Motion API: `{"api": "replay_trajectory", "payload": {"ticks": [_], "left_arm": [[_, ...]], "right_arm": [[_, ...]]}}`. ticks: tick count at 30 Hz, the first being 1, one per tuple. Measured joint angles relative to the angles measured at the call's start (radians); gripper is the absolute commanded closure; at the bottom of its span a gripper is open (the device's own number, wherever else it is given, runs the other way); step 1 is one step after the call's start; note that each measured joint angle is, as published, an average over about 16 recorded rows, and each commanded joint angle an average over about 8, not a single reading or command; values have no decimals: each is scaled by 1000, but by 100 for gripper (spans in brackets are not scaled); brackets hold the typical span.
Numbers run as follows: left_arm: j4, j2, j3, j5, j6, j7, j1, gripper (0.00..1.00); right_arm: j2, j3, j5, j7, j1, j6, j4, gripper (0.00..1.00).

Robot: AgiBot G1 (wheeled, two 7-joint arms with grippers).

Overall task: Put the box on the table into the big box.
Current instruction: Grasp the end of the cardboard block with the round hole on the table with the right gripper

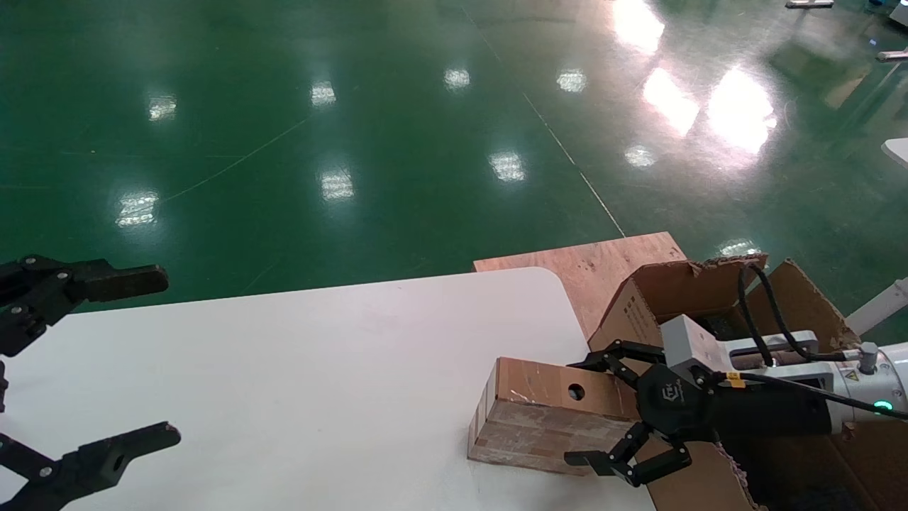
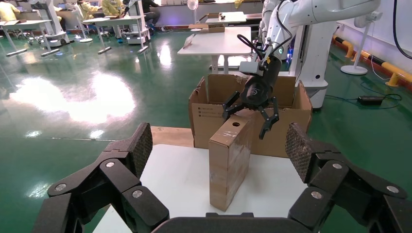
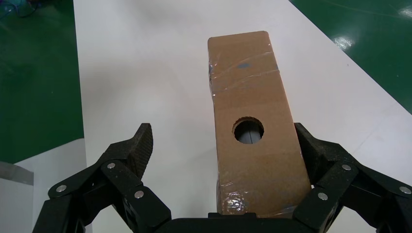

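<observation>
Where the white table rounds off toward the robot's right, the small cardboard box stands on edge near that end. Its narrow face with the round hole is turned upward; its striped, layered side faces the head camera. Clear tape wraps the holed face, seen in the right wrist view.

The right gripper sits at the box's right-hand end, jaws spread wide and straddling it. In the right wrist view one finger lies close against the box's side, possibly touching; the other finger stands well apart from the opposite side, with bare tabletop between. The box is not clamped. The left wrist view shows the same gripper poised at the far upper end of the box, fingers on either side of the holed face.

Just beyond the table's right end sits the big box, a brown corrugated carton with ragged torn flaps, black print on its side and a dark interior. It rests by a brown plywood board that reaches under the table corner. The right arm extends over the carton's opening.

The left gripper hangs at the table's left end, well apart from the box, jaws wide open and holding nothing. Glossy green floor surrounds everything.
</observation>
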Motion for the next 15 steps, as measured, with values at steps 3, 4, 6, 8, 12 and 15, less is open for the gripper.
{"api": "replay_trajectory", "payload": {"ticks": [3, 4, 6, 8, 12, 15], "left_arm": [[0, 0, 0, 0, 0, 0, 0, 0], [0, 0, 0, 0, 0, 0, 0, 0], [0, 0, 0, 0, 0, 0, 0, 0], [0, 0, 0, 0, 0, 0, 0, 0], [0, 0, 0, 0, 0, 0, 0, 0], [0, 0, 0, 0, 0, 0, 0, 0]], "right_arm": [[-3, -11, 4, -6, 12, 0, -7, 0], [-5, -15, 5, -8, 16, 1, -10, 0], [-9, -22, 8, -13, 26, 1, -16, 0], [-14, -28, 10, -18, 36, 1, -22, 0], [-24, -39, 15, -28, 59, 1, -37, 0], [-31, -47, 16, -34, 79, 1, -46, 0]]}}
